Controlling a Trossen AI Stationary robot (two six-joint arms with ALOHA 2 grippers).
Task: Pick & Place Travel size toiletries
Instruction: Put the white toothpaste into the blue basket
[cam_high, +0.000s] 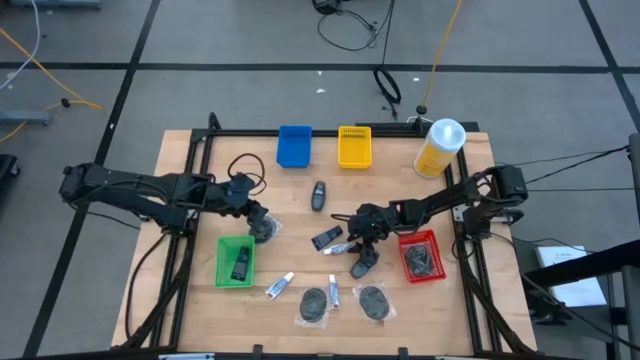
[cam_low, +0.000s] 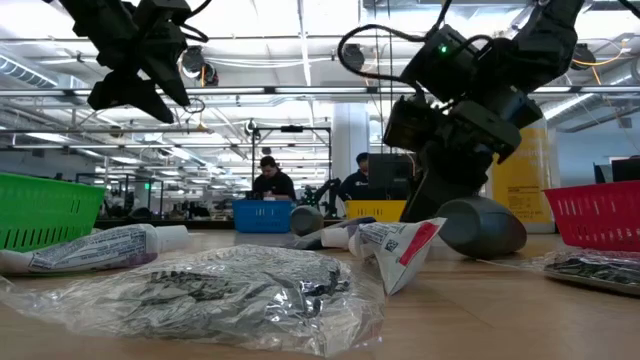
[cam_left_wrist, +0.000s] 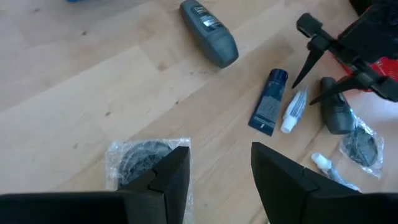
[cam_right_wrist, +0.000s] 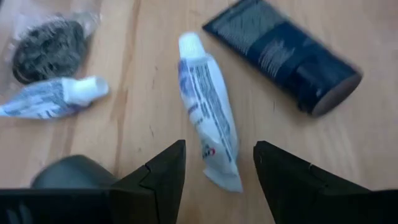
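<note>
The left gripper (cam_high: 262, 226) hangs over the table just beside the green bin (cam_high: 236, 261), with its two fingers spread apart and nothing between them. Right under it lies a dark scrubby pad in a clear bag (cam_left_wrist: 138, 163). This arm looks like it is waiting.

Next come the little white tubes. One tube near the front (cam_high: 279, 286) lies a bit past the green bin. Another small tube (cam_high: 334, 291) lies farther along, between two bagged pads.

The right gripper (cam_high: 362, 236) is over the middle of the table. Its fingers are partly open and hold nothing. The white tube with blue marks (cam_right_wrist: 208, 111) lies flat on the wood right in front of them, its far end lined up with the gap between the fingers. A dark blue tube (cam_right_wrist: 283, 53) lies just beside it, and a dark grey bottle (cam_right_wrist: 73, 172) sits very close to one finger. The red bin (cam_high: 421, 254) is near this arm.

I think the white tube is light, soft and squishy. It may be a little slippery, and a hard squeeze could bend it. The best place to hold is probably across the fat middle, not the thin flat end.

There is blue print and a red mark on the tube, but I cannot read any words or a brand.
</note>
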